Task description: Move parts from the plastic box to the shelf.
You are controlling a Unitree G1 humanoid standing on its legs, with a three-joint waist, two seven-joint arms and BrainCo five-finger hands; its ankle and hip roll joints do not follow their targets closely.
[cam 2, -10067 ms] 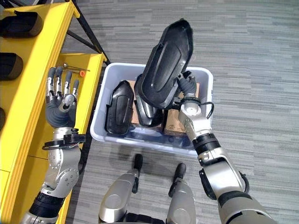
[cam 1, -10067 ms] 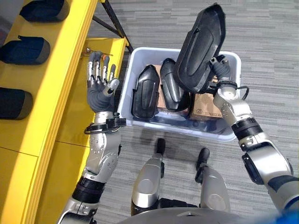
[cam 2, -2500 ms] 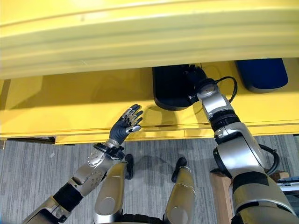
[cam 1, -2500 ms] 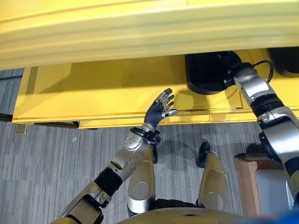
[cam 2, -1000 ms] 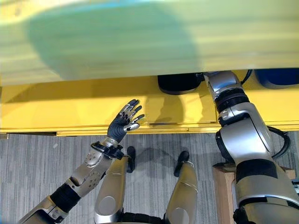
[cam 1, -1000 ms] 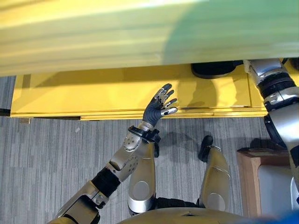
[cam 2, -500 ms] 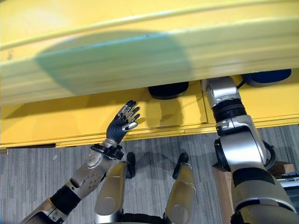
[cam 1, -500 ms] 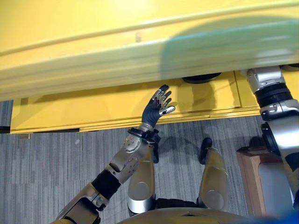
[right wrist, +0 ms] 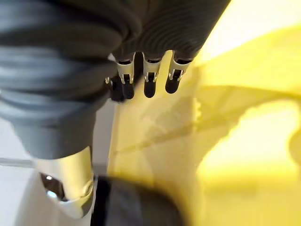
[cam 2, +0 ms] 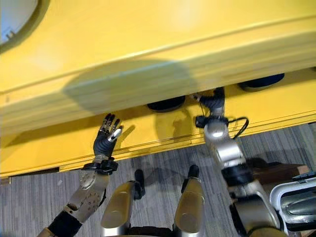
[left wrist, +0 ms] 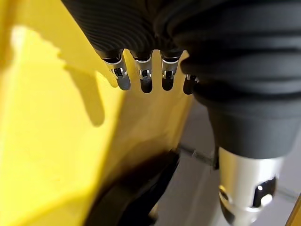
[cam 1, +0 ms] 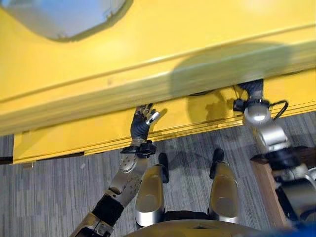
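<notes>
Right eye view: two dark parts lie on the yellow shelf (cam 2: 163, 129); my right hand (cam 2: 215, 102) beside them and left hand (cam 2: 106, 136) have straight fingers, holding nothing.

One yellow shelf (cam 2: 148, 44) is stretching across the frame, showing two boards, an upper and a lower. Two dark parts are peeking out from under the upper board: a black part (cam 2: 165, 104) and a dark blue part (cam 2: 261, 81). One plastic box (cam 2: 291, 190) is sitting at the lower right, showing a single dark part (cam 2: 301, 207) inside. One wooden block (cam 2: 269, 173) is standing beside it. One pale rounded shape (cam 1: 64, 17) is showing at the top. Two robot hands are reaching in, the left hand (cam 2: 104, 140) and the right hand (cam 2: 216, 103).
</notes>
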